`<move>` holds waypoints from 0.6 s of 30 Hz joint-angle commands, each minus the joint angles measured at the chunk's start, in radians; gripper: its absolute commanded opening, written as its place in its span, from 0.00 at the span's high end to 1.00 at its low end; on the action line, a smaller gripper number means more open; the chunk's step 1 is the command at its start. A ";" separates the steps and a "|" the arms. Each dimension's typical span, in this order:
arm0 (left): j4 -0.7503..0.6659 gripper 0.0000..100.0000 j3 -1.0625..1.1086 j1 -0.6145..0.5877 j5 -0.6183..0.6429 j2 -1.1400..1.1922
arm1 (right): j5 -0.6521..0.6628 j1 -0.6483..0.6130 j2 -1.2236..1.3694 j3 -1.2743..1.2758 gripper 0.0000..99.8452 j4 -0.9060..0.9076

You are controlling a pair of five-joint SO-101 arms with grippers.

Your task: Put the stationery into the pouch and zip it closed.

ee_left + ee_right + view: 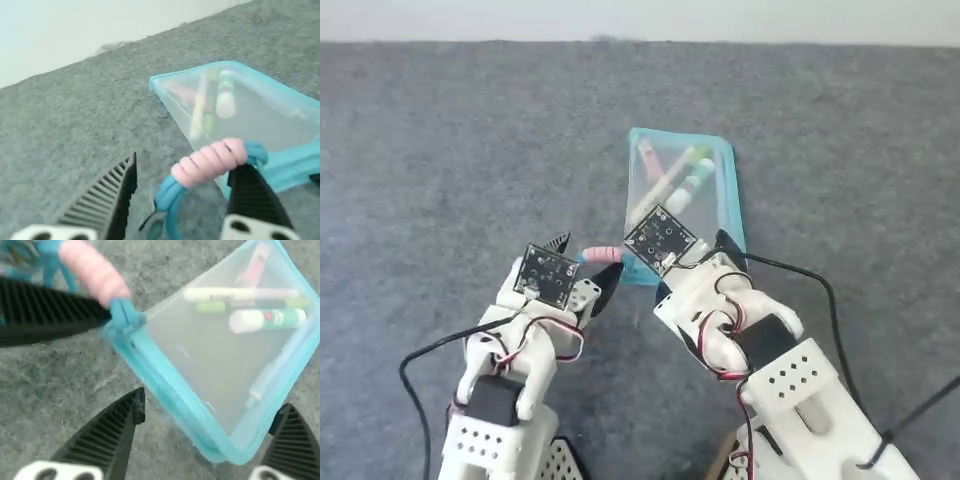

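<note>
The clear pouch (pixel 682 190) with blue trim lies flat on the grey table, and pens and a glue stick (pixel 265 320) show through its wall. A pink beaded strap (pixel 602 254) on a blue cord hangs off its near left corner. My left gripper (pixel 187 167) is open around that strap (pixel 210 159), which rests against one finger (pixel 250 195). My right gripper (pixel 212 405) is open too, straddling the pouch's near end (pixel 200 370) from above, one finger on each side.
Grey carpet-like cloth (pixel 450 150) covers the whole table up to a pale wall at the back. The two arms stand close together at the front, cables (pixel 810 275) trailing from them. Open cloth lies left and right of the pouch.
</note>
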 commanded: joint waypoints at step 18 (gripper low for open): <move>0.133 0.80 -0.094 0.040 -0.068 0.009 | -0.008 0.124 -0.028 0.018 0.61 0.005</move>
